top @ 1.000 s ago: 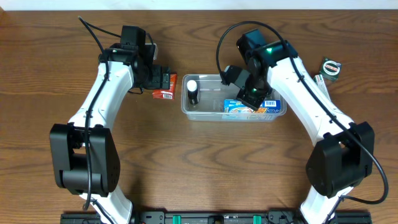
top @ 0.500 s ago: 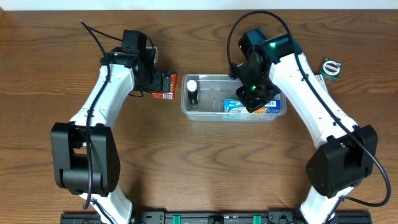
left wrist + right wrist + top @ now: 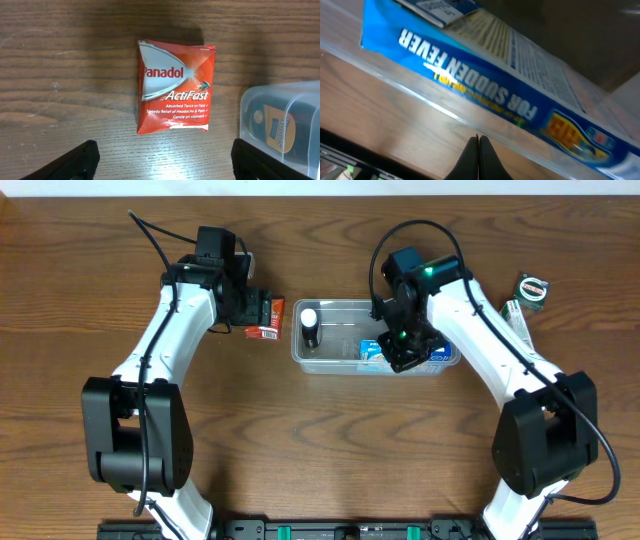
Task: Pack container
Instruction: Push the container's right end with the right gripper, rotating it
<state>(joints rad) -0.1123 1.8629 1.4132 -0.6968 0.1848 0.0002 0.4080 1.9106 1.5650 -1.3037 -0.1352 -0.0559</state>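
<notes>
**Q:** What sat nearest on the wooden table (image 3: pixel 320 450)?
**A:** The right gripper (image 3: pixel 405 360). Its fingers were pressed flat together with nothing between them. It hung over the near right part of the container (image 3: pixel 335 363). Could not tell whether the tips were inside the near wall or just outside it.

**Q:** Where was the container?
**A:** Mid-table between the two arms, long side running left to right, resting flat on the wood. It was clear plastic with rounded corners.

**Q:** What was inside it?
**A:** Two items. A blue carton printed "FOR SUDDEN FEVER" (image 3: pixel 485 85) lay flat in the right half, along the near wall, partly under the right gripper. A small dark bottle with a white cap (image 3: pixel 309 325) stood upright in the left end, apart from the carton. The left wrist view showed a yellow and blue label on it through the plastic.

**Q:** What lay left of the container?
**A:** A red Panadol ActiFast sachet (image 3: pixel 175 87) lay flat on the table. It was just beside the container's left end but not touching it.

**Q:** And the left gripper?
**A:** The left gripper (image 3: pixel 165 165) was over the sachet with its fingers spread wide. One fingertip showed at each lower corner of the wrist view, and neither touched the sachet. It held nothing.

**Q:** Anything farther back?
**A:** A small square green object with a round white label lay at the far right, well apart from the container. It was too small to identify.
</notes>
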